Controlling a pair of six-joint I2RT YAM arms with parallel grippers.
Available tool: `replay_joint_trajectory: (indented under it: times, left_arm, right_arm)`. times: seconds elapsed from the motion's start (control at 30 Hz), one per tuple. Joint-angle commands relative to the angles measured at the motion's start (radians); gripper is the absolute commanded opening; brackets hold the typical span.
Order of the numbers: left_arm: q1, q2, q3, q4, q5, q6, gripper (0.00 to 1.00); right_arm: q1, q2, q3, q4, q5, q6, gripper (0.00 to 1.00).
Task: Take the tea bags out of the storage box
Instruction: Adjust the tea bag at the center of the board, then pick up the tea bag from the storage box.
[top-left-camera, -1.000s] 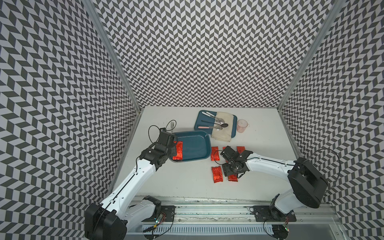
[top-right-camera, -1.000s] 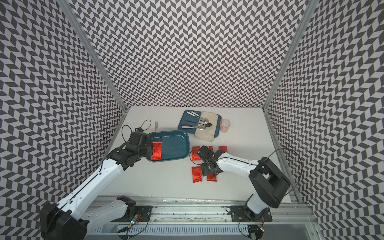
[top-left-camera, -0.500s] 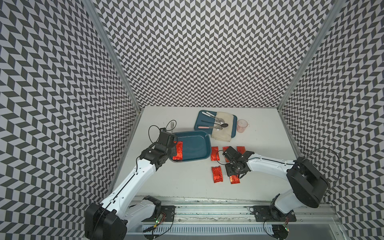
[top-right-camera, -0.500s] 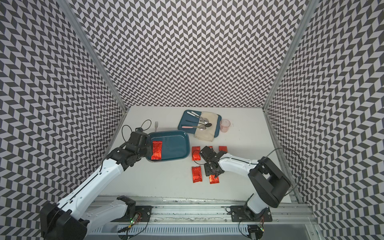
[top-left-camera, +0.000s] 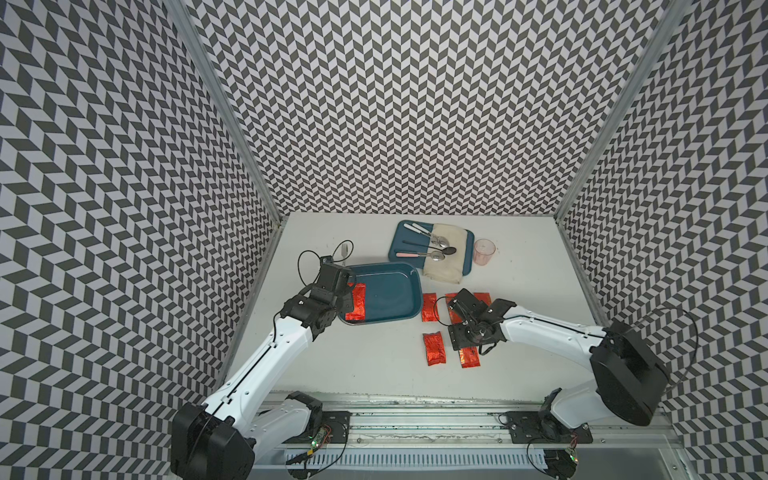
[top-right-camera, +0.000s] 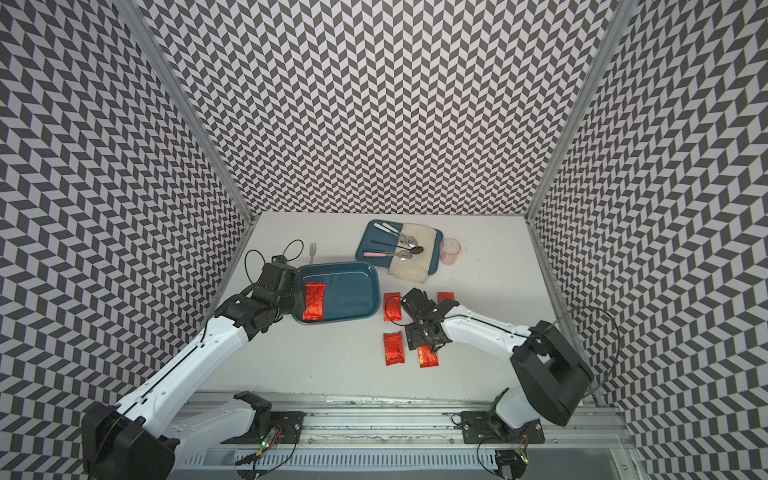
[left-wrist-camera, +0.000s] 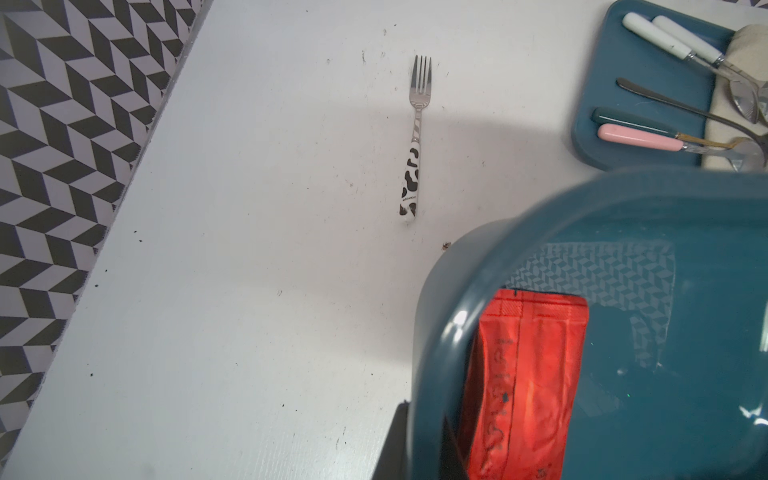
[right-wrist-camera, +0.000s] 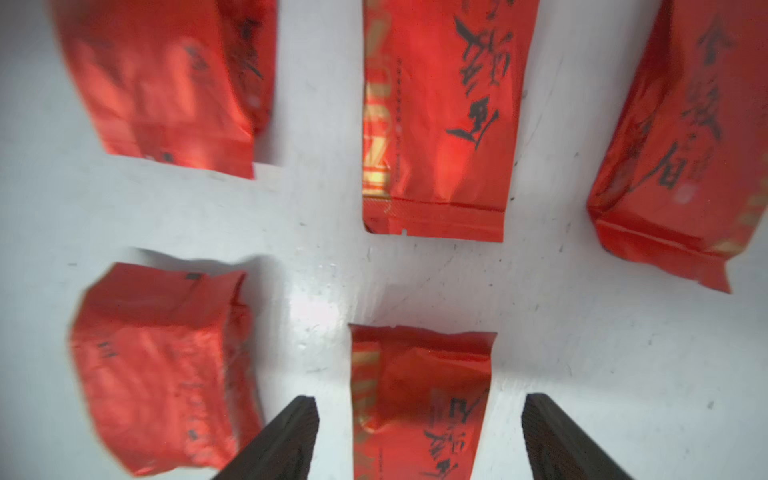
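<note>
The right hand (right-wrist-camera: 419, 419) has let go of a small shiny red foil tea bag (top-left-camera: 469, 358) and opened wide. The bag lies flat on the white table (top-left-camera: 374, 374) between its fingers. Five bags lie there, spread apart. The last red bag (top-left-camera: 356, 307) is in the deep dark-teal plastic storage box (top-left-camera: 395, 299), against its end wall. The left hand (top-left-camera: 343, 297) is shut tight on that rim, likely to keep the box from sliding.

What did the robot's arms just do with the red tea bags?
The right gripper spread its fingers and let go of a tea bag, which lies on the table between them. The left gripper kept holding the storage box, with the last bag still inside. The other bags stayed put.
</note>
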Motion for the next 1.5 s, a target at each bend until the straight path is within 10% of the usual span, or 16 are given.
replay_joint_trajectory:
  times: [0.0, 0.37, 0.83, 1.47]
  left_arm:
    - [0.005, -0.008, -0.002, 0.036, 0.014, 0.004, 0.00]
    - [0.005, -0.014, -0.003, 0.043, 0.042, 0.016, 0.00]
    - [-0.007, -0.032, -0.005, 0.047, 0.042, 0.015, 0.00]
    - [-0.033, -0.036, -0.007, 0.046, 0.035, 0.014, 0.00]
  right_arm:
    - [-0.002, -0.103, 0.101, -0.035, -0.012, -0.051, 0.80]
    - [0.106, -0.165, 0.115, 0.657, -0.569, 0.121, 0.60]
    - [0.168, 0.358, 0.422, 0.717, -0.570, 0.086, 0.50]
    - [0.123, 0.548, 0.578, 0.743, -0.580, 0.037, 0.45]
